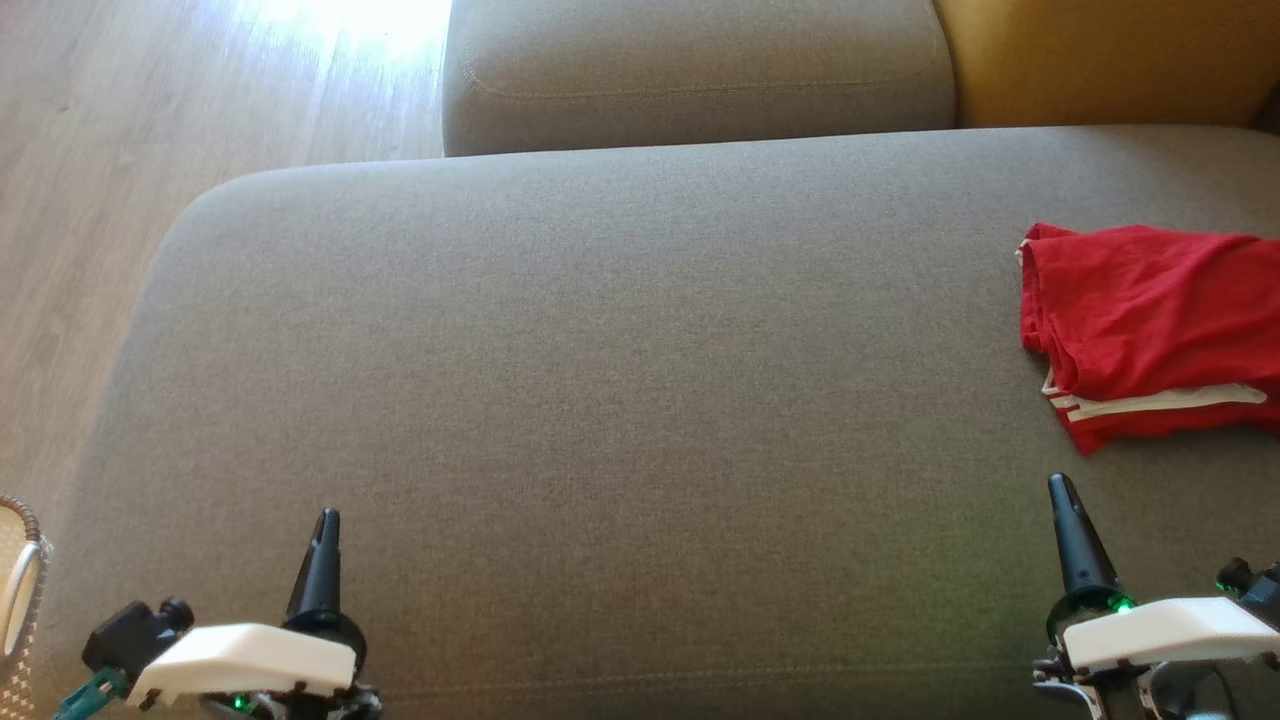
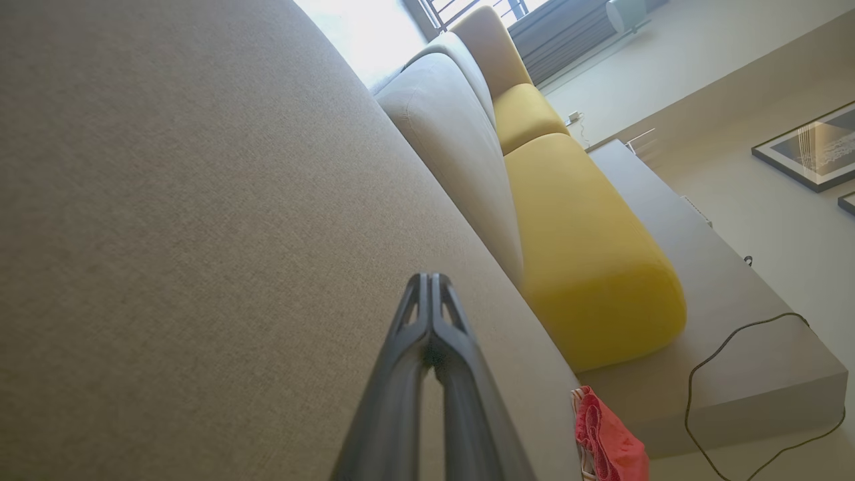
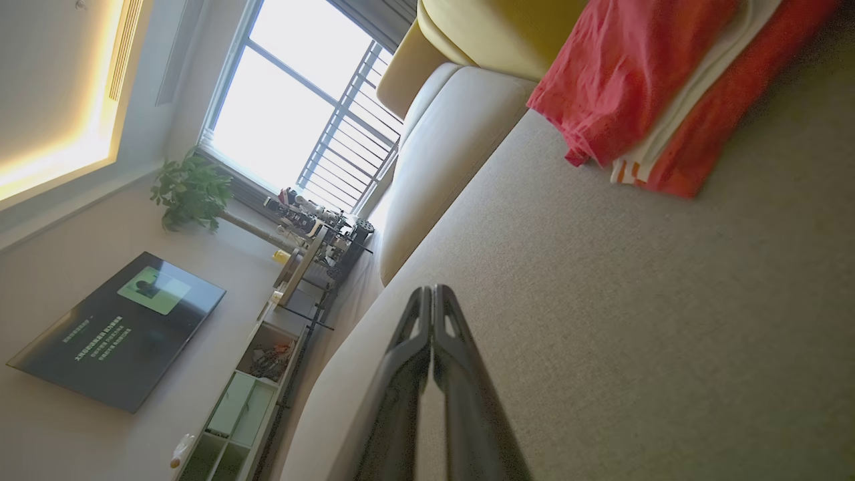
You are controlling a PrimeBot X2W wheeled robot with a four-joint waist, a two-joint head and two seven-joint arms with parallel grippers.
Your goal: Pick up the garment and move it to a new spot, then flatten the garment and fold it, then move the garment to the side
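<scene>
**A:** What's the biggest thing here?

**B:** The broad grey-brown woven-fabric sofa seat [image 1: 600,380]. It runs nearly the whole width of the head view, with its rounded corner at the upper left.

**A:** And behind it?

**B:** A grey-brown padded back cushion [image 1: 700,70] of the same cloth, with a mustard-yellow rounded cushion [image 1: 1100,60] just beside it on the right. Pale wood-plank floor [image 1: 120,200] lies off the seat's left side, with glare at the top.

**A:** Where is the task's thing?

**B:** The red cloth garment [image 1: 1150,320] lies on the seat at the right side, cut off by the picture's edge. It is folded into a compact stack, and a white band shows along its near side. In the right wrist view it sits at the upper right, flat on the seat.

**A:** The claws?

**B:** The left gripper [image 1: 327,522] is at the lower left. Its two dark fingers are pressed together into one point over the seat fabric, well apart from the garment. The right gripper [image 1: 1058,487] is at the lower right, likewise pinched closed on itself. It is near the garment's near edge but not touching it.

**A:** Anything smaller?

**B:** A sliver of what looks like a woven basket [image 1: 20,590] at the left edge, beside the seat.
</scene>
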